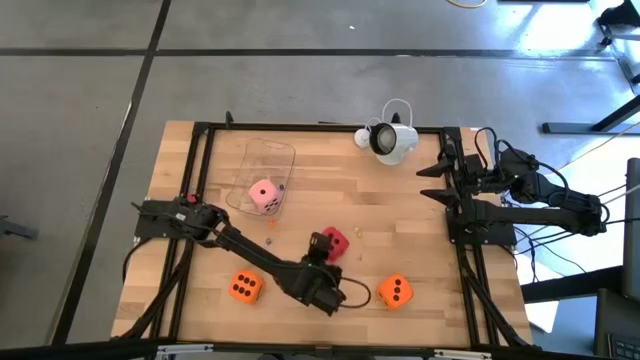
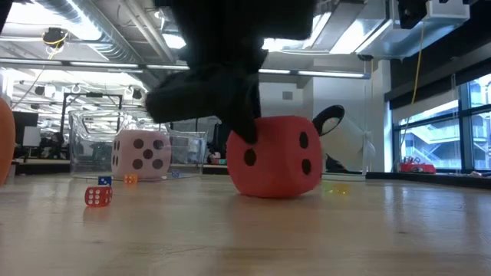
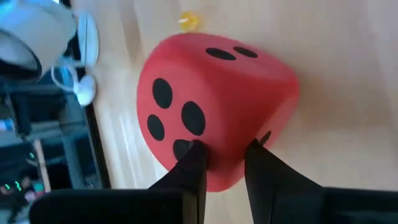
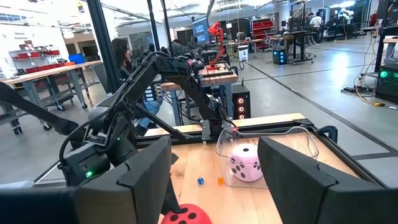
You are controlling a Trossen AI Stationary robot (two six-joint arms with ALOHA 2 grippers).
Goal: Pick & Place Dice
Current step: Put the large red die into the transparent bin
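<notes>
Two dark fingers (image 3: 193,171) of the left hand (image 1: 329,247) pinch an upper corner of the red die (image 3: 214,106), which is held just off the wooden tabletop (image 1: 420,215). The fingers have only a narrow bit of the soft cube between them, so the hand is clenched on that corner, not around the whole body. A cube has no long axis; from the left wrist, a face with four black pips turns toward the hand and a face with two pips lies beyond it. In the low view the die hangs tilted, one edge turned toward the camera.

Behind the left hand, toward the front edge, one orange die (image 1: 245,288) lies off to its left and another orange die (image 1: 395,291) to its right. Ahead and to its left, the pink die (image 1: 264,196) sits inside a clear container (image 1: 262,160). Several tiny dice (image 2: 97,196) are scattered on the wood near it.

At the right edge of the tabletop the right hand (image 4: 214,180) waits, well apart from every die, its fingers spread and holding nothing.
</notes>
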